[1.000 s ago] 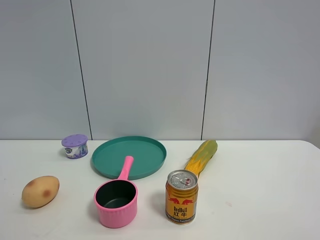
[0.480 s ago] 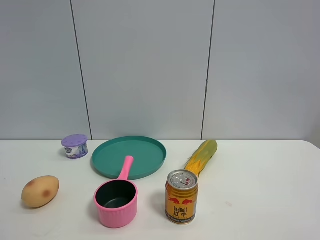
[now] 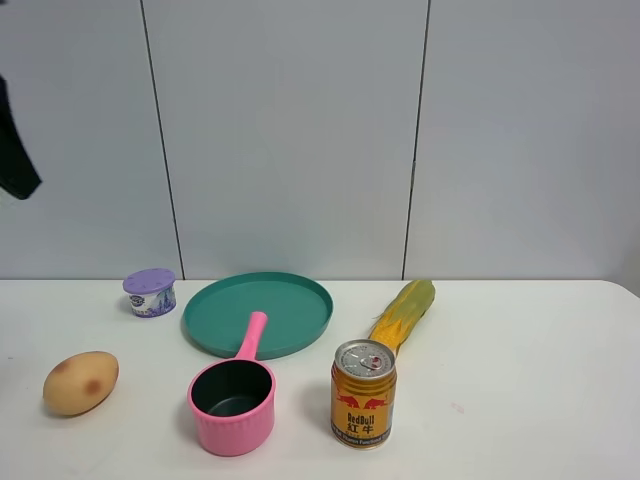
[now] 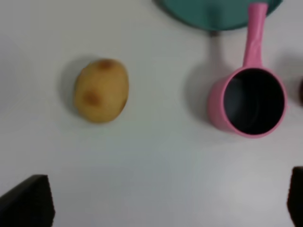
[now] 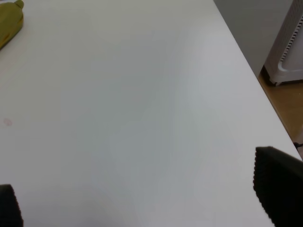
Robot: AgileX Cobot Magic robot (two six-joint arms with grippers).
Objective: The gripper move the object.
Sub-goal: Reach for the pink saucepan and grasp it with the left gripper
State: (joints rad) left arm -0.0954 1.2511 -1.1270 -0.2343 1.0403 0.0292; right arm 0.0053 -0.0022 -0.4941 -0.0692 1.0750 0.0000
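One each: pan [image 3: 232,425], plate [image 3: 290,310], can [image 3: 363,395], potato [image 3: 81,382], corn [image 3: 403,312], cup [image 3: 150,292]. Left gripper [image 4: 161,203], right gripper [image 5: 144,198]: jaws spread wide, gripping nothing.

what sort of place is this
Probably a robot test lab, not a kitchen: a white table against a plain grey panel wall, with a toy saucepan, potato and can laid out as props.

A flat white tabletop [image 3: 520,380] carries six things. Near its front edge stands a small pink ribbed toy saucepan [image 3: 233,405], with its straight handle pointing to 12 o'clock. From the saucepan, a round teal plate [image 3: 290,305] lies at 12 o'clock. An upright gold drink can [image 3: 363,393] is at 3, a yellow-green corn cob [image 3: 403,313] at 2, a brown potato [image 3: 81,382] at 9 and a small purple-lidded tub [image 3: 150,292] at 11.
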